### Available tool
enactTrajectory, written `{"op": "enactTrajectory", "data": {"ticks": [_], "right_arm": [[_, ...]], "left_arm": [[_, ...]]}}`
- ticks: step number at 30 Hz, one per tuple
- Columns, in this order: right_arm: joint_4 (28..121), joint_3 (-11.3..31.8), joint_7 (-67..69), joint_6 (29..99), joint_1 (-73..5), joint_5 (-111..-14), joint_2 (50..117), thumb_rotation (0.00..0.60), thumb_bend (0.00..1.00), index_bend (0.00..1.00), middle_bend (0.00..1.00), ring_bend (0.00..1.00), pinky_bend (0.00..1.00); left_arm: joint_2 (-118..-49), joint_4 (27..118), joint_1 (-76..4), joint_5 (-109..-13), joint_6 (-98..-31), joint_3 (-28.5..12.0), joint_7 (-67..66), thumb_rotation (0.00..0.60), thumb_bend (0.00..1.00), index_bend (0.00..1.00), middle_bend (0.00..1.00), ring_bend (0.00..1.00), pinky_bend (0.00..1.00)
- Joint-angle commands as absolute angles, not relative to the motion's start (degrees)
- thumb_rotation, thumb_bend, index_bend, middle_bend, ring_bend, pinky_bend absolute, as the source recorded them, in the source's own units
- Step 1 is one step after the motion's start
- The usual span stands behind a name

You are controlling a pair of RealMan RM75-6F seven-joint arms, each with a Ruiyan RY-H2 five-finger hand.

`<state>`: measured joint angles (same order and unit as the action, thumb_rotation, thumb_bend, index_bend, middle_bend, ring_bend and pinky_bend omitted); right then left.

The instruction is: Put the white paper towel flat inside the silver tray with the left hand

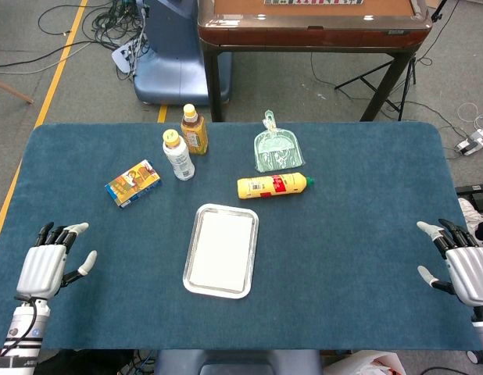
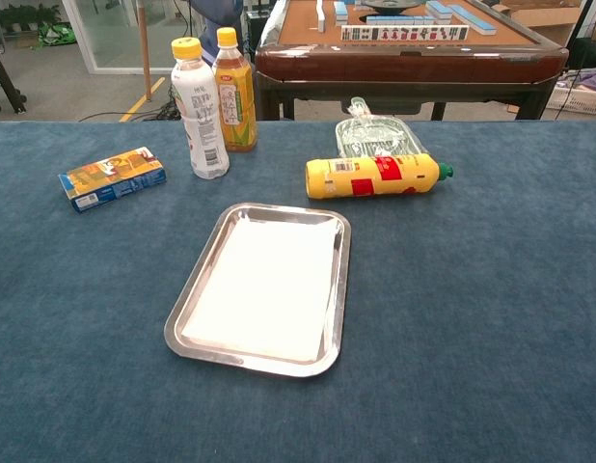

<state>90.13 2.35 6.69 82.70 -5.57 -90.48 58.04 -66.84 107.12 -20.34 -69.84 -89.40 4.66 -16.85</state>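
Observation:
The white paper towel [image 1: 221, 250] [image 2: 265, 286] lies flat inside the silver tray [image 1: 193, 281] [image 2: 187, 340] in the middle of the blue table. My left hand [image 1: 44, 265] hovers at the near left edge of the table, far from the tray, fingers spread and empty. At the near right edge my right hand [image 1: 462, 268] is also spread and holds nothing. Neither hand shows in the chest view.
Behind the tray lie a yellow bottle [image 1: 273, 185] on its side and a clear green dustpan [image 1: 277, 150]. A white bottle [image 1: 178, 155] and an amber bottle [image 1: 194, 130] stand at the back left. A small colourful box [image 1: 133, 183] lies left of them.

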Motion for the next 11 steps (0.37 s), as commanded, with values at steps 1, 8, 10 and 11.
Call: {"op": "enactTrajectory", "data": {"ticks": [1,8,10,11], "right_arm": [[89.78,2.31,7.10,83.04,-5.65,-90.77,58.45,0.600,0.26,0.18,0.24,0.10,0.18],[89.88,2.31,6.88,83.12,-5.83,-90.63,58.69,0.600,0.26,0.18,0.24,0.10,0.18],[90.05,2.27,6.68,83.09,-5.93,-90.70,58.71,0.600,0.26,0.18,0.24,0.10,0.18],[90.10,2.27,6.61,83.11,-5.96,-90.72,58.73,0.600,0.26,0.18,0.24,0.10,0.18]], "left_arm": [[-67.12,107.51,-17.34,-71.57,-92.12,5.23,-17.10,0.027,0.23,0.19,0.22,0.15,0.04],[-67.57,107.08,-12.91,-73.48,-94.78,5.42,-17.65,0.045,0.23,0.19,0.22,0.15,0.03],[-67.27,107.18,-12.27,-74.02,-94.52,5.37,-17.70,0.047,0.23,0.19,0.22,0.15,0.03],[-67.19,107.27,-12.00,-74.20,-94.46,5.26,-17.67,0.050,0.23,0.19,0.22,0.15,0.03]]}}
